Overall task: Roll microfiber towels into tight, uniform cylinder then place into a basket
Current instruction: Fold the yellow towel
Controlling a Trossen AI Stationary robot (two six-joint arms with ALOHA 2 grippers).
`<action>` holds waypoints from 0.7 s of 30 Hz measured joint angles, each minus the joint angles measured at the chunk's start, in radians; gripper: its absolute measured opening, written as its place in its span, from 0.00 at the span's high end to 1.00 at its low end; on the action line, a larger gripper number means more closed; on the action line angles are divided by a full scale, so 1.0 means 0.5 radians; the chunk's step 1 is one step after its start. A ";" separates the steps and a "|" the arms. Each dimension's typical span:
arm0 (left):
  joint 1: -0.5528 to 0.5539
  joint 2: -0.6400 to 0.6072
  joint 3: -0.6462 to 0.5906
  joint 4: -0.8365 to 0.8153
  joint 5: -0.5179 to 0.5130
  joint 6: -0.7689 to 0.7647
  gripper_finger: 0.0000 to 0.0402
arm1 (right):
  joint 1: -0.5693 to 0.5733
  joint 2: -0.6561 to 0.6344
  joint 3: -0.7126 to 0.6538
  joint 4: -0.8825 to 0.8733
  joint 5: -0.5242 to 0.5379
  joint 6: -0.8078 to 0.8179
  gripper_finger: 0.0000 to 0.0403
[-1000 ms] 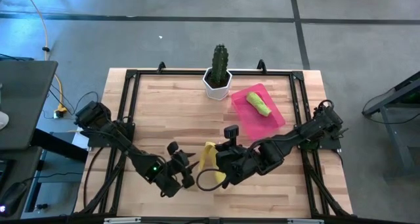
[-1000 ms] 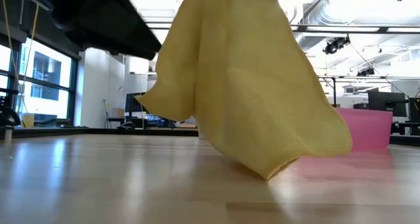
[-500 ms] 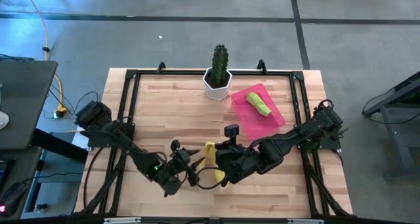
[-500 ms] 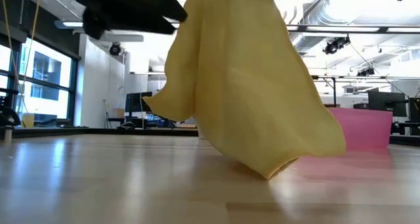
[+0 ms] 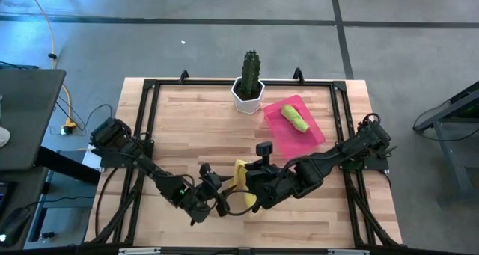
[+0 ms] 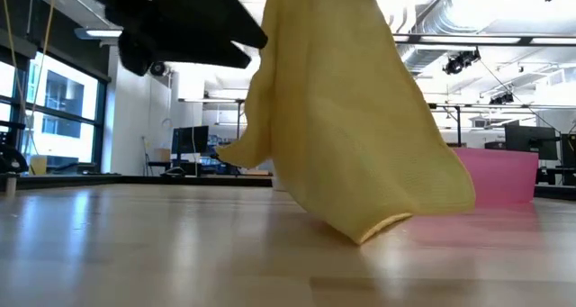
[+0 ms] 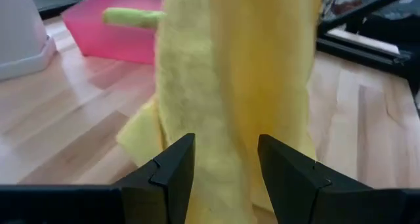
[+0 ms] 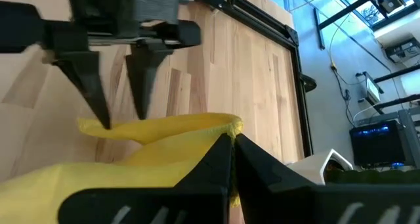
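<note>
A yellow microfiber towel [image 5: 239,176] hangs from my right gripper [image 8: 233,152], which is shut on it over the table's near middle. Its lower end [image 6: 373,228] rests on the wood. My left gripper [image 7: 226,168] is open and level, coming from the table's left. Its two fingers point at the towel's hanging folds [image 7: 230,106]. A rolled lime green towel [image 5: 294,118] lies in the pink basket [image 5: 314,131] at the far right. My left gripper's fingers [image 8: 98,99] reach the towel's side edge [image 8: 108,127], and I cannot tell whether they touch it. My right gripper pinches the towel's top edge [image 8: 226,127] between its two fingers, slanting down from the table's right side. The towel hangs slack below, its lower end on the table.
A white pot with a cactus [image 5: 248,90] stands at the far middle, just left of the basket. A black frame [image 5: 150,90] runs around the wooden tabletop. Bare wood lies on the near left and near right.
My left gripper has gone toward the table's right edge, up to the hanging towel, and has rolled a little. The towel's left flap has drawn in toward the middle, while its lower end has stayed on the table.
</note>
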 joint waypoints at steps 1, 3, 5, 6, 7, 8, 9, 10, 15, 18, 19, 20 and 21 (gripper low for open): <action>-0.004 0.013 0.000 -0.008 0.001 -0.015 0.61 | 0.000 0.000 0.000 0.000 0.000 -0.001 1.00; -0.012 0.042 0.000 -0.019 0.005 -0.064 0.61 | 0.000 0.000 0.000 -0.001 0.000 0.001 1.00; -0.010 0.079 0.001 -0.009 0.006 -0.114 0.61 | 0.000 0.000 0.000 0.000 0.000 0.003 1.00; -0.009 0.098 0.000 -0.012 0.006 -0.132 0.61 | 0.000 0.000 0.000 0.000 0.001 0.002 1.00; -0.009 0.119 0.000 -0.013 0.011 -0.146 0.61 | 0.000 0.000 0.000 -0.001 0.001 0.002 1.00; -0.009 0.141 0.000 -0.008 0.014 -0.156 0.61 | 0.000 0.000 0.000 -0.001 0.001 0.002 1.00; -0.009 0.164 0.000 -0.007 0.014 -0.171 0.61 | 0.000 0.000 0.000 -0.001 0.001 0.003 1.00; -0.009 0.190 0.000 -0.008 0.015 -0.189 0.61 | 0.000 0.000 0.000 -0.001 0.001 0.003 1.00; -0.010 0.307 0.000 0.006 0.012 -0.216 0.61 | 0.001 0.000 0.000 -0.001 0.001 0.004 1.00; -0.010 0.342 0.000 -0.008 -0.002 -0.164 0.61 | 0.000 0.000 0.000 -0.001 0.000 0.005 1.00; -0.009 0.349 0.000 -0.012 -0.003 -0.134 0.62 | 0.001 0.000 0.000 -0.001 -0.002 0.005 1.00; -0.009 0.354 0.000 -0.016 -0.004 -0.100 0.64 | 0.001 0.000 0.000 -0.001 -0.003 0.005 1.00; -0.009 0.357 0.000 -0.029 -0.004 -0.060 0.66 | 0.000 0.000 0.000 -0.001 -0.005 0.005 1.00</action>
